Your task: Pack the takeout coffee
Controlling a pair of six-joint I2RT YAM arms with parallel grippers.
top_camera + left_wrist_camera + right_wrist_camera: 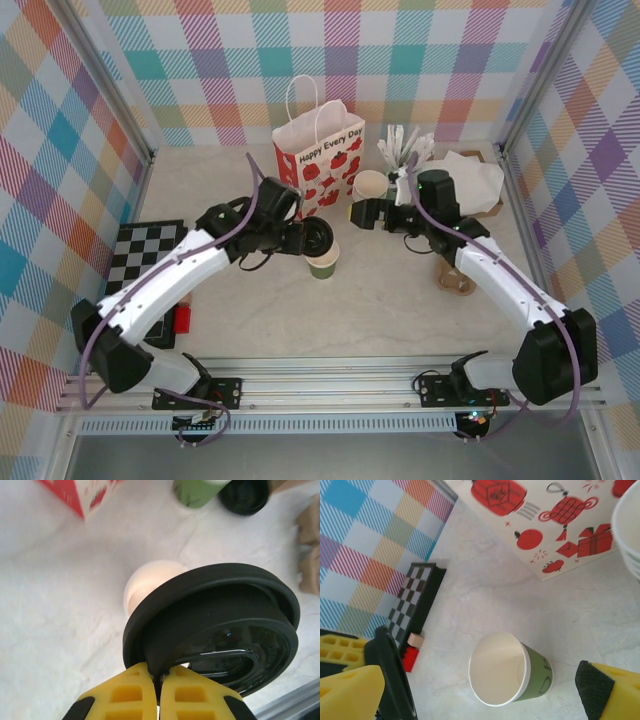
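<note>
Okay, top view: lidless cup (323, 266) stands just in front of the paper bag (320, 160), left pincer (306, 238) holding the black lid (319, 238) there, probably to cap it first. Left wrist: jaws clamped on its rim. Right wrist: right pincer (477, 687) spread wide, empty.

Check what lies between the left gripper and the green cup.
The black lid: the left gripper is shut on its rim, and in the left wrist view it partly hides the green cup, whose open mouth lies beyond it.

Left pincer (161, 679) clamped shut, right pincer (492, 687) spread wide
</note>
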